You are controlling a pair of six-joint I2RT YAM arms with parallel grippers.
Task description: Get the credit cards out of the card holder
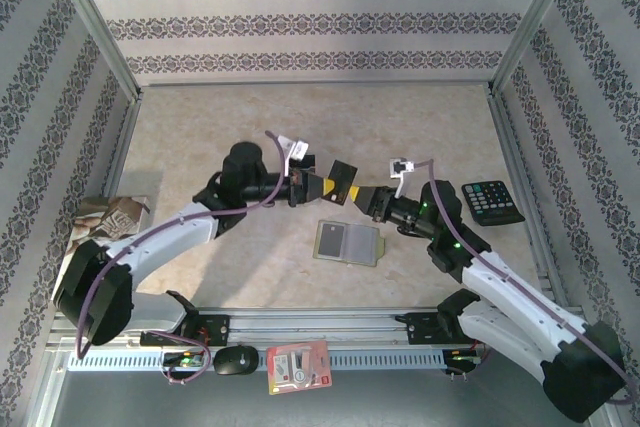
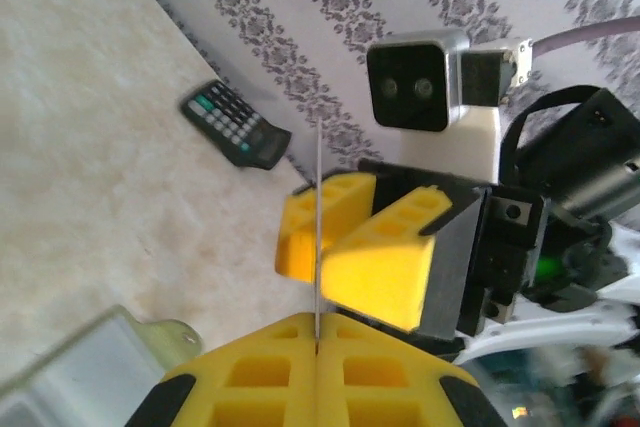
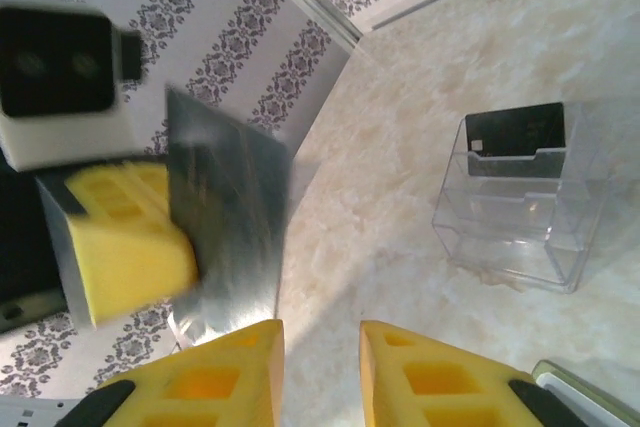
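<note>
Left gripper (image 2: 316, 332) clamped on a thin credit card (image 3: 225, 207) in mid-air above the open card holder (image 1: 348, 243), right gripper (image 3: 320, 347) parted beside it; the card looks light, stiff and slippery, best pinched flat near an edge.

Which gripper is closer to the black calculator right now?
The right. The right gripper hangs left of the calculator in the top view; the left gripper is farther left, beyond it, shut on a card.

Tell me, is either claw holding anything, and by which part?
The left gripper pinches a credit card by one edge, between its fingertips. The right gripper is open beside the card, holding nothing.
</note>
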